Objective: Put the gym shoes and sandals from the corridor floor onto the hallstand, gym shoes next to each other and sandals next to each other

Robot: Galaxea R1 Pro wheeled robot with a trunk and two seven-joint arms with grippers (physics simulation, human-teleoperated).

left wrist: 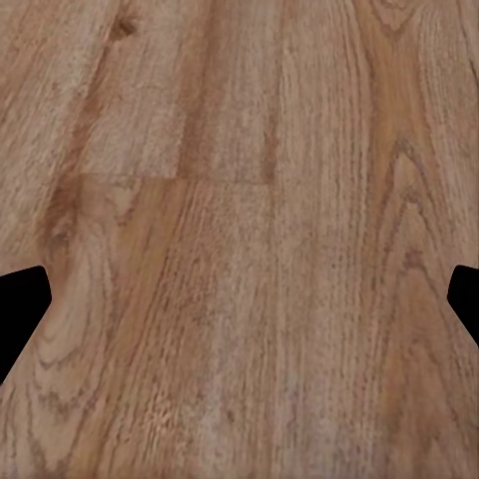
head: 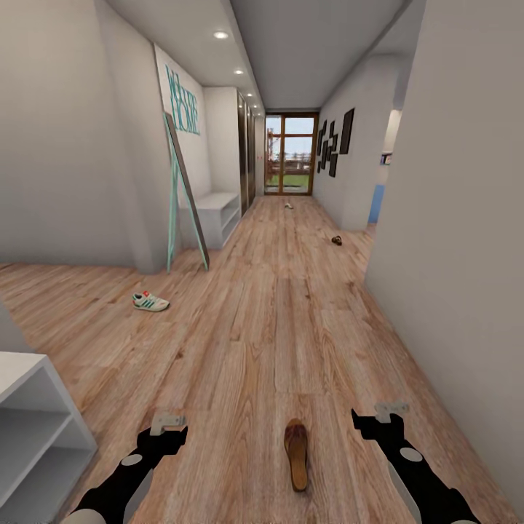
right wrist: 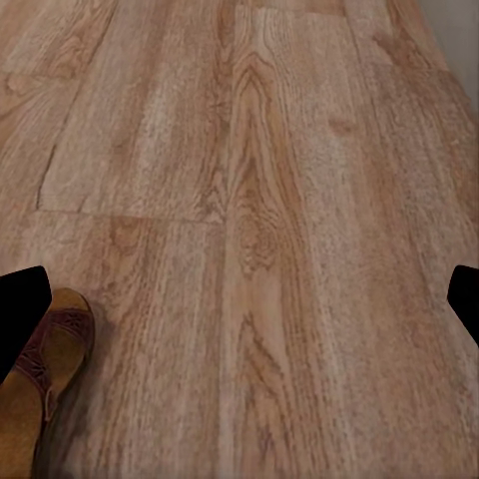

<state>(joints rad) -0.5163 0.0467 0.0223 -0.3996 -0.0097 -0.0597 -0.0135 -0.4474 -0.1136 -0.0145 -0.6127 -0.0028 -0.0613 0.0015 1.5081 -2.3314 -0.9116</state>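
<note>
Your left arm (head: 120, 480) and right arm (head: 426, 480) both reach forward and low from the bottom of the head view, roughly side by side and well apart. Your left gripper (head: 168, 421) and right gripper (head: 391, 410) both have their jaws spread wide, nothing between them, pointing downward.

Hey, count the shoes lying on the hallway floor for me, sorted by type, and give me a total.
White sneakers: 1, near the leaning mirror.
Brown sandals: 2, one between the grippers, one far down by the right wall.
Unclear small shoe near the glass door, too far to tell its type: 1.
Total: 4
</note>
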